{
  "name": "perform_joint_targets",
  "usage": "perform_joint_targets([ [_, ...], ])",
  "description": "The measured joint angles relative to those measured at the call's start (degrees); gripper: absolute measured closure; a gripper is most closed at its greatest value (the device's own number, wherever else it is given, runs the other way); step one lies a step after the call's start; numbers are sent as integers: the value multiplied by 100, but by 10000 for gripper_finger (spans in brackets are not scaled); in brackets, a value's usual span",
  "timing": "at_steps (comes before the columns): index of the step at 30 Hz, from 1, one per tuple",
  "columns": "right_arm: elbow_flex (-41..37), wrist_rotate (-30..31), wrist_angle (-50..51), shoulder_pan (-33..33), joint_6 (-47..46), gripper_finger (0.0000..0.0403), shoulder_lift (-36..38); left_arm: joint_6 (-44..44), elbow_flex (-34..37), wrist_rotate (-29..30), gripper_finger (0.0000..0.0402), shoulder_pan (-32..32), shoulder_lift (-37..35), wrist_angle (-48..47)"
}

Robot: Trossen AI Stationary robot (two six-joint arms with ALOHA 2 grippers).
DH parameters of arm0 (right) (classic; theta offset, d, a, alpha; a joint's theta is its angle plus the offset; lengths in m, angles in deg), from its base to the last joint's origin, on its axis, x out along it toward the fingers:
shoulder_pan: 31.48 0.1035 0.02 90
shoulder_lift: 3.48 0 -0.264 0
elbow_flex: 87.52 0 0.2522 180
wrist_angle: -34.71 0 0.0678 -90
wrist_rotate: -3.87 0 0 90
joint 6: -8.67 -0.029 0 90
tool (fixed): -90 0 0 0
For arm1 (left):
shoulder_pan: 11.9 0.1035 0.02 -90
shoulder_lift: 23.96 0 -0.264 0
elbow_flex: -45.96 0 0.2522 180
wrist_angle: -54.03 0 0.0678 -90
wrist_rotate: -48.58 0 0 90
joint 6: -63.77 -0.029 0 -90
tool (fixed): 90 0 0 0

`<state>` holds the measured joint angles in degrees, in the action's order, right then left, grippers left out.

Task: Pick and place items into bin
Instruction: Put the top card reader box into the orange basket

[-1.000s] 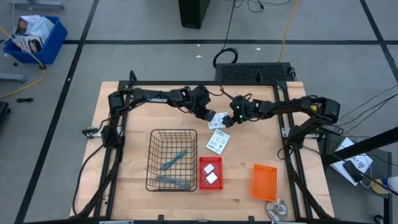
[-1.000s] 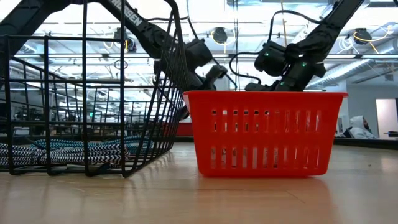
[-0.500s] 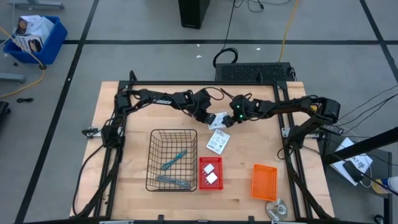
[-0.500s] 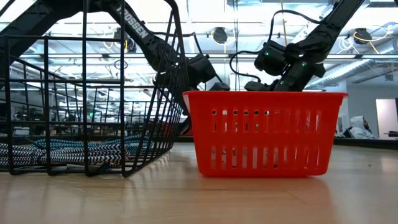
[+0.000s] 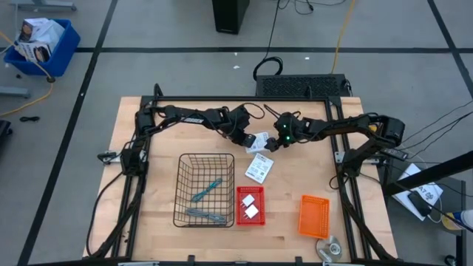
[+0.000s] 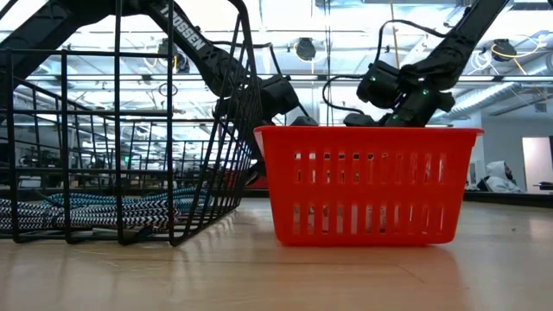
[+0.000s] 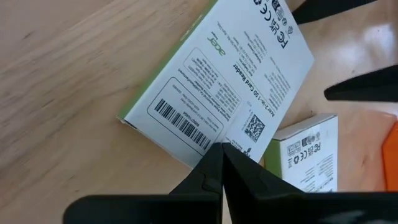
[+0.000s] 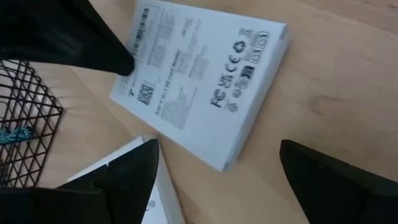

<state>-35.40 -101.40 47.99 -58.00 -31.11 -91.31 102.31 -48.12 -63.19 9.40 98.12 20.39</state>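
Note:
A flat white card box (image 5: 261,141) with green print lies on the wood at the table's far middle. A second one (image 5: 259,168) lies just nearer. My left gripper (image 7: 221,148) is shut, its tips on the first box. My right gripper (image 8: 217,148) stands open just right of that box, one finger on each side of its corner, touching nothing. Two teal and grey bundles of braided cord lie in the black wire basket (image 5: 179,191). Two white blocks (image 5: 250,205) sit in the small red basket (image 5: 239,220). My left gripper has its shut fingertips (image 7: 211,167) on the white box's printed top face, near the edge by the square code (image 7: 254,127). The fingers slant down from the table's left. The box lies flat on the table.
An orange bin (image 5: 313,216) stands at the near right, with a round silver disc (image 5: 330,247) by the near edge. In the low view the red basket (image 6: 367,186) hides both fingertips. Bare wood lies at the far left.
My left gripper has sunk toward the white box, staying shut, and now rests its tips on it. The box has kept its place.

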Motion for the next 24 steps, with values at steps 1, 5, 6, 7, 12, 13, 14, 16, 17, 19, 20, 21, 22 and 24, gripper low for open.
perform_joint_targets([
  [1, -59, -16, -106, -16, -21, 78, 0, 15, 2, 9, 393, 0, 0, -1],
  [5, -260, -262, -531, -93, -156, 78, 2, 46, 4, 19, 398, 0, 4, -20],
  [6, -297, -286, -613, -97, -196, 78, 2, 50, 7, 16, 398, 0, 7, -14],
  [7, -325, -285, -680, -94, -238, 78, 2, 45, 10, -2, 397, -2, 7, 5],
  [12, -405, -293, -857, -94, -262, 78, 2, 160, 40, -118, 387, -15, -70, 438],
  [13, -405, -293, -853, -94, -259, 78, 2, 162, 48, -80, 387, -18, -106, 503],
  [14, -405, -293, -853, -94, -255, 78, 2, 160, 52, -69, 387, -22, -141, 543],
  [16, -407, -293, -853, -94, -261, 78, 2, 95, 9, -67, 392, -22, -203, 530],
  [17, -407, -291, -853, -88, -254, 78, 2, 32, -32, -67, 396, -18, -237, 448],
  [19, -407, -291, -851, -90, -240, 78, 2, -59, -135, -47, 398, -17, -264, 282],
  [20, -407, -291, -851, -88, -212, 78, 2, -70, -182, -22, 396, -26, -264, 196],
  [21, -407, -290, -851, -88, -211, 78, 2, -85, -215, 15, 393, -38, -264, 79],
  [22, -407, -291, -851, -88, -211, 78, 2, -117, -244, 47, 390, -56, -264, -72],
  [24, -407, -292, -851, -88, -171, 78, 2, -216, -262, 190, 387, -79, -264, -279],
])
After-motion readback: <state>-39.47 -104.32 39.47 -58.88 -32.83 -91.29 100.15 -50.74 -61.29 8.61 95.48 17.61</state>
